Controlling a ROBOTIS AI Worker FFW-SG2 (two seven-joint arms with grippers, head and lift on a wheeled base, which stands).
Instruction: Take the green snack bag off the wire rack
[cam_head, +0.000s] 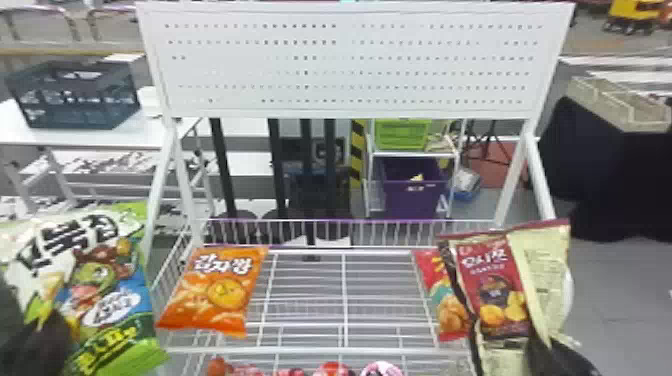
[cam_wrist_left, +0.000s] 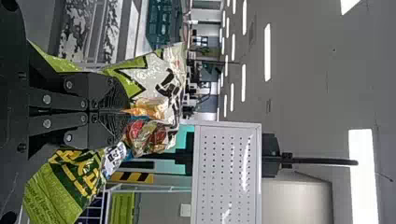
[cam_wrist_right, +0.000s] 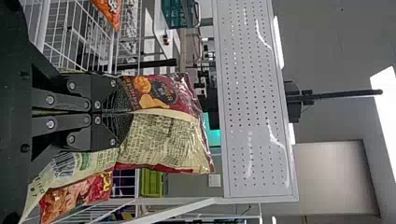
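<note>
At the head view's left edge my left gripper (cam_head: 47, 332) is shut on the green snack bag (cam_head: 117, 300), held up beside the left side of the wire rack (cam_head: 345, 300). In the left wrist view the same gripper (cam_wrist_left: 128, 112) pinches the green bag (cam_wrist_left: 156, 77) by its middle, and the bag creases around the fingertips. On the right, my right gripper (cam_head: 542, 345) is shut on a dark red and cream snack bag (cam_head: 492, 295) over the rack's right side. The right wrist view has that gripper (cam_wrist_right: 128, 112) closed on the red and cream bag (cam_wrist_right: 163, 140).
An orange bag (cam_head: 215, 290) lies on the rack's left side, and a red bag (cam_head: 440, 295) sits at its right, partly behind the held one. Several red items (cam_head: 330, 370) are at the front edge. A white pegboard (cam_head: 350, 60) rises behind, with slanted posts at both sides.
</note>
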